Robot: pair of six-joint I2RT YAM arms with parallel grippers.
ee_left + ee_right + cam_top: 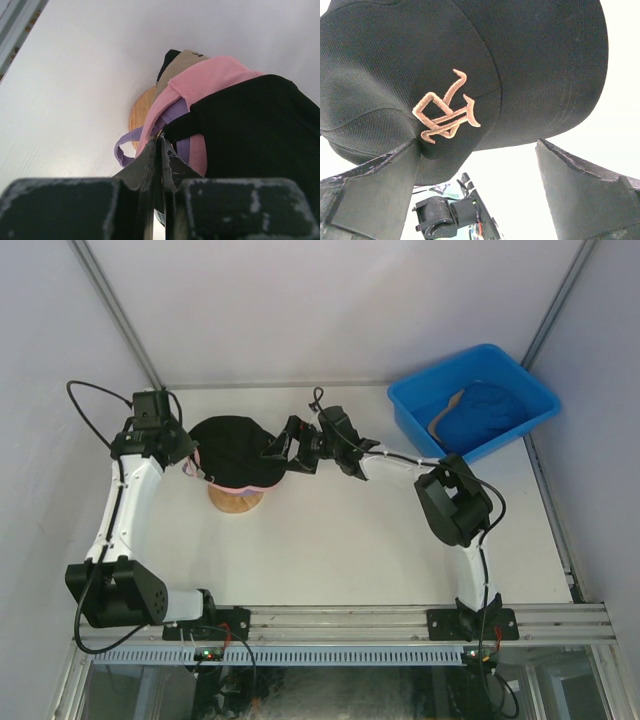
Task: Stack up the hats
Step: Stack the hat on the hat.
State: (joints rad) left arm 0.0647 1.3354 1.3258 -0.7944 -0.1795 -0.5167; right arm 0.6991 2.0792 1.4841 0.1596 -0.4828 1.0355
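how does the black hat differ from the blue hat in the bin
The black hat tops the stack on the wooden stand, while the blue hat lies alone in the blue bin. The black hat carries a pale embroidered logo on its front; the blue hat shows no logo from above. Both are soft fabric caps.

Wooden stand (236,502) left of centre on white table (350,550); blue bin (405,412) far-right corner.
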